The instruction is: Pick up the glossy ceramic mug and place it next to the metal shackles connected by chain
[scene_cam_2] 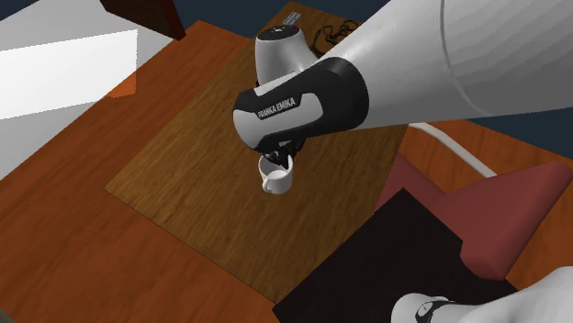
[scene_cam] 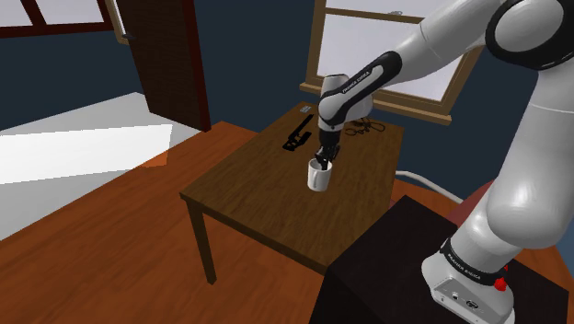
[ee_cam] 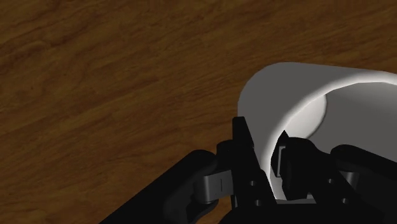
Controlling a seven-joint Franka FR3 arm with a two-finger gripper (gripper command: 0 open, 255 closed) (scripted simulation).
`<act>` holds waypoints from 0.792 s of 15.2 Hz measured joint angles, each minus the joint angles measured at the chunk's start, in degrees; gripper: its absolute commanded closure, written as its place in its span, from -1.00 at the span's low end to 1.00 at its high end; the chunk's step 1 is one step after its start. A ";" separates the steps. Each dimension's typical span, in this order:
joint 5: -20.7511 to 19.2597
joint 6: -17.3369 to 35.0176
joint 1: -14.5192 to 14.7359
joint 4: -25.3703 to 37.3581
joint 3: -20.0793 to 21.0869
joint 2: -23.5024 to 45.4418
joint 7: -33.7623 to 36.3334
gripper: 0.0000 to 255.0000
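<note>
A white glossy mug (scene_cam: 318,176) (scene_cam_2: 275,178) is over the middle of the brown wooden table (scene_cam: 244,198). My black gripper (scene_cam: 323,157) (scene_cam_2: 281,161) comes down on it from above and is shut on its rim. Up close, one finger sits outside the mug's wall (ee_cam: 299,89) and the other inside, with the gripper (ee_cam: 262,145) clasping the wall between them. Whether the mug stands on the wood or hangs just above it I cannot tell. The dark shackles with chain (scene_cam: 361,129) (scene_cam_2: 327,35) lie near the table's far edge, beyond the mug.
A black elongated object (scene_cam: 297,134) lies on the far side of the table, toward the shoulder view's left of the shackles. The dark stand (scene_cam: 396,267) is close to the table's near corner. A window (scene_cam: 405,55) is behind the table, and a dark door (scene_cam: 170,55) stands beside it.
</note>
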 measured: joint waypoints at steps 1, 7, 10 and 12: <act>-0.13 -0.64 0.05 -0.11 -0.02 -0.76 0.16 1.00; -0.79 -4.97 0.13 0.68 -0.17 -4.34 0.83 1.00; -1.08 -7.27 0.07 1.57 -0.28 -5.76 0.99 1.00; -1.20 -8.52 0.19 1.93 -0.21 -6.65 1.33 1.00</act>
